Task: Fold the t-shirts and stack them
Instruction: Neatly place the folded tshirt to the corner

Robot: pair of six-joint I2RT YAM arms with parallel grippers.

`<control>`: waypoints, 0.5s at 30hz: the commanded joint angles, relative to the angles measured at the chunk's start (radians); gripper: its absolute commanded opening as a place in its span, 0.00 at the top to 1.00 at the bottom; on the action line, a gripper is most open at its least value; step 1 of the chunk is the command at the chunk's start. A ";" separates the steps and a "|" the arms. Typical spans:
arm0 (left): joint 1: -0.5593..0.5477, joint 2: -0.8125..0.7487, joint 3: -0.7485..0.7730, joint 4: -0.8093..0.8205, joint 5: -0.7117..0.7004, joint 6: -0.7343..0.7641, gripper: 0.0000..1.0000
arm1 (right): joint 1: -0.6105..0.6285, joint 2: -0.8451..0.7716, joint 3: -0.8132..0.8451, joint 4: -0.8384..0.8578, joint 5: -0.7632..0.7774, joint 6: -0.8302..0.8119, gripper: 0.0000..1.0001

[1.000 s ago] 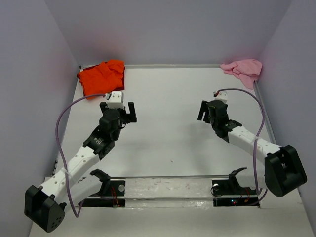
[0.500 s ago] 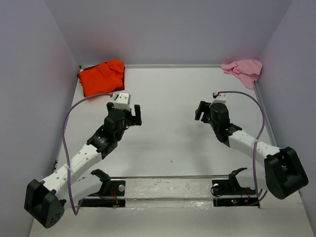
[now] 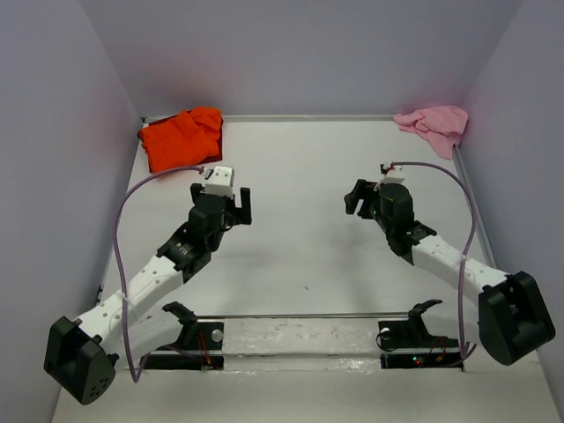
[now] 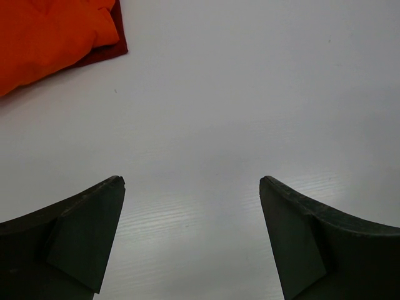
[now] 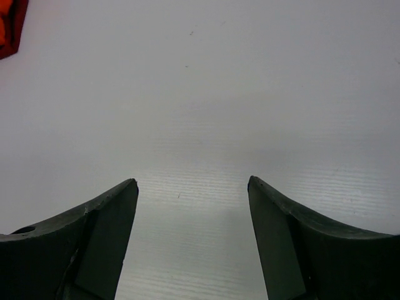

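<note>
The left gripper [image 4: 190, 182] hangs released over the bare worktop [image 3: 300, 167], holding nothing, and the right gripper [image 5: 192, 182] likewise. The orange t-shirt [image 3: 181, 137] (a dark red t-shirt [image 4: 111, 52] peeking from beneath) lies crumpled far left, the pink t-shirt [image 3: 434, 123] far right.

— What sort of place have you got me working in?

— A robotics lab, in a closed test cell. Ahead of your left gripper [image 4: 190, 181] and right gripper [image 5: 192, 181], and out to either side of them, plain grey-lilac panels [image 3: 300, 53] box in a bare white table [image 3: 300, 256]. Behind them, both arms are bolted to a mounting plate [image 3: 300, 339] with exposed wiring.

— Anything else that tells you so?

— Purple cables [image 3: 117, 256] loop openly from each wrist back towards the bases.
</note>
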 commanded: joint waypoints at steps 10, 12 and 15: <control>-0.003 -0.023 0.041 0.000 -0.036 0.020 0.01 | 0.003 -0.069 -0.009 -0.105 0.009 0.073 0.24; -0.003 -0.021 0.043 -0.003 -0.034 0.015 0.01 | 0.003 -0.088 -0.009 -0.117 0.034 0.066 0.24; -0.003 -0.024 0.043 0.000 -0.008 0.012 0.01 | 0.003 -0.098 0.000 -0.134 0.045 0.058 0.23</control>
